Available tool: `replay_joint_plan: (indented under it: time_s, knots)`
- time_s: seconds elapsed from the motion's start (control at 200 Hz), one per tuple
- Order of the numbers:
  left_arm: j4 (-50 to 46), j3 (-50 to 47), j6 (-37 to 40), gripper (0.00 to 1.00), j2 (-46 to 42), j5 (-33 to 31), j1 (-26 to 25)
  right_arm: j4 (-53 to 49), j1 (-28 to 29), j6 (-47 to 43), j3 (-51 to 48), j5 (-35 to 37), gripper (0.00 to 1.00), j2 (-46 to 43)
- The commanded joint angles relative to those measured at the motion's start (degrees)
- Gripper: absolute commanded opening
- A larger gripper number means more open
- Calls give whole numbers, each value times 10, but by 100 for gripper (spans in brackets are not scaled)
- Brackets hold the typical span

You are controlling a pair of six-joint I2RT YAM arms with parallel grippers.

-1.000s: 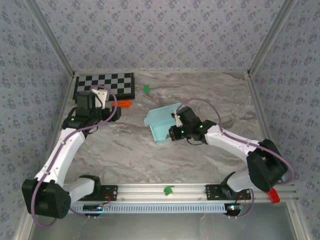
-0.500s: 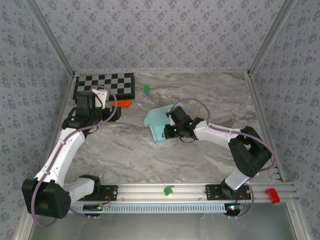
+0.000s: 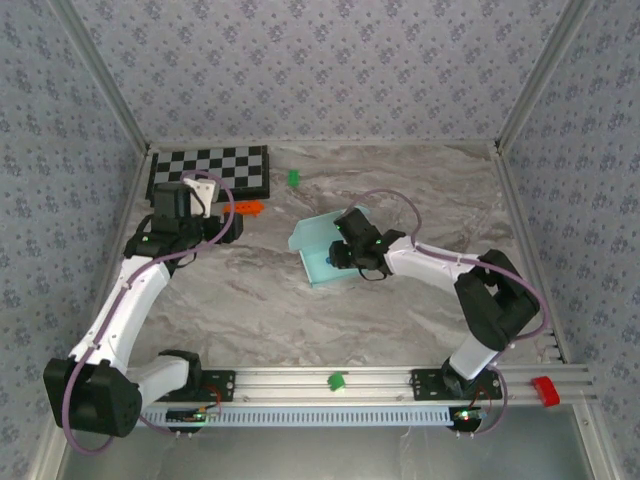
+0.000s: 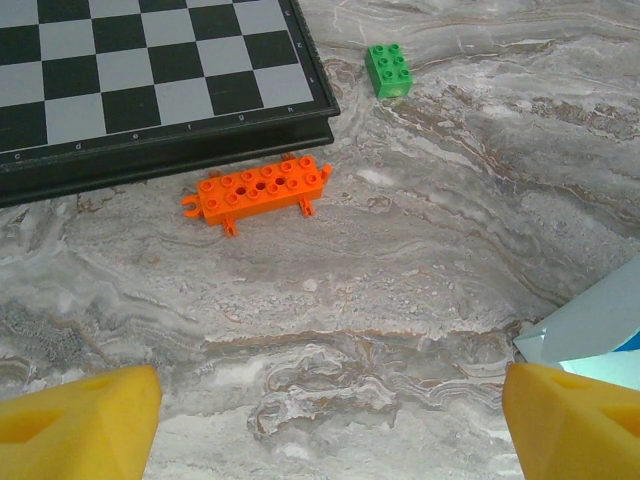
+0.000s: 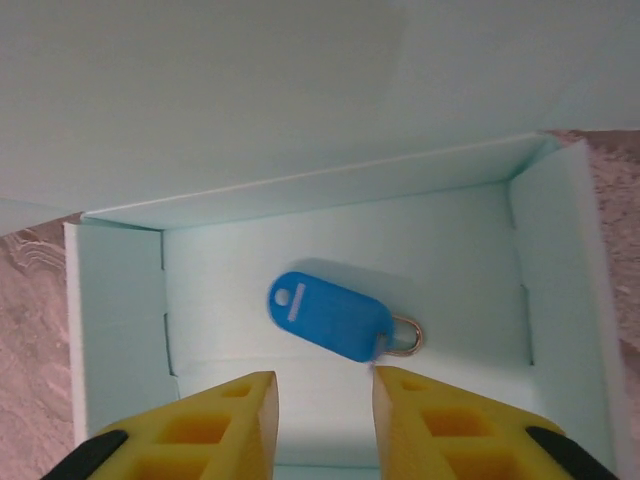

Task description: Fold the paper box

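Swung in over the box [image 3: 312, 240] at mid-tabletop, the right gripper [image 5: 322, 425] is shown slightly parted and empty above a tag [image 5: 330, 316] laid inside, the left gripper [image 4: 325, 420] wide open, empty; lid-folding is judged next, once the gripper is withdrawn.

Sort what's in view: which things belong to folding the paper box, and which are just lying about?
Belongs to the job: paper box; blue key tag lying inside it; right gripper, open above it.
Just lying about: checkerboard; orange brick beside it; green brick past its corner; second green brick on the front rail.
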Motion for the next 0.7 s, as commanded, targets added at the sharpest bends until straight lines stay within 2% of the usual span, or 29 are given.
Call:
replay_joint_plan:
  time_s: [0.0,0.115,0.28,0.375,0.51,0.695]
  knots:
    - [-8,13,-8,89,5,18,2,-21,-3,5,2,37,32,-36]
    - [-18,21,-14,89,9,38,-6,-10,-3,-9,-14,48,34,-75]
    - [-53,41,-30,88,20,-13,-69,-30,-9,-49,-25,53,38,-128]
    - [-57,36,-44,88,22,-14,-95,-40,-28,-70,-33,45,40,-159]
    - [-35,16,-47,88,15,8,-130,-46,-74,-125,-46,2,42,-201]
    - [-3,3,-36,89,21,33,-169,-56,-161,-223,-51,-106,44,-217]
